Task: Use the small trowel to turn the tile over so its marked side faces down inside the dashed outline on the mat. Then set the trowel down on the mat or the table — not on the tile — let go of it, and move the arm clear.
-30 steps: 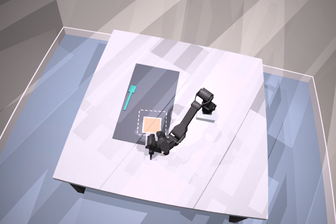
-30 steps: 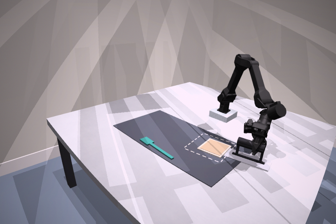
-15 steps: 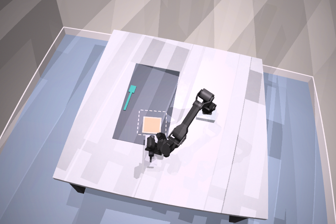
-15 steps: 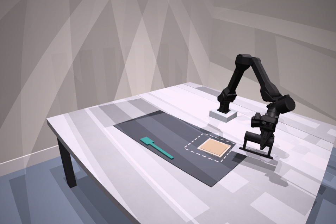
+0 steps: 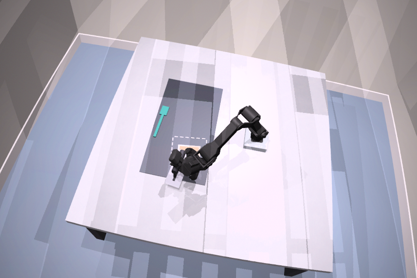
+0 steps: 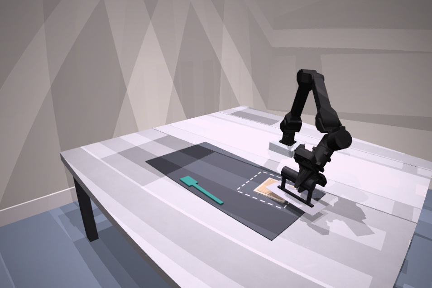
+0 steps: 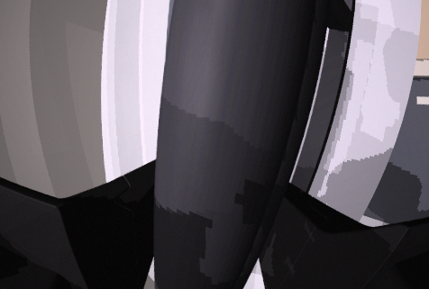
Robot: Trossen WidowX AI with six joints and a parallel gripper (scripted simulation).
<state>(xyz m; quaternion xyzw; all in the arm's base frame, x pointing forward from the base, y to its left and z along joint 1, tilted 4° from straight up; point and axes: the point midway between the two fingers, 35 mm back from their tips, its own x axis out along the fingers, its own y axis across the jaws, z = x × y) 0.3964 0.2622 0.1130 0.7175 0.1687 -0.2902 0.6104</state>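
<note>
My arm rises from its base, folds sharply at the elbow and reaches down low over the table, its tool angled downward, fingers closed firmly on a thick dark handle.

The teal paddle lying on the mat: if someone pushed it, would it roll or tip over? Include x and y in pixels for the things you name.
Probably neither: the teal paddle (image 5: pixel 158 125) (image 6: pixel 208 194) lies flat, with a squarish head and straight-edged handle. It looks stiff, being straight throughout. Nudged at the handle's end, it might swivel, since the head is wider.

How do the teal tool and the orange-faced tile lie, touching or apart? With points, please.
Apart: the top and exterior views show a strip of dark mat (image 5: pixel 188 113) (image 6: pixel 209 162) (image 7: pixel 412 138) between teal tool (image 5: pixel 159 123) (image 6: pixel 206 192) and tile (image 5: pixel 188 147) (image 6: pixel 266 186) (image 7: pixel 424 16).
</note>
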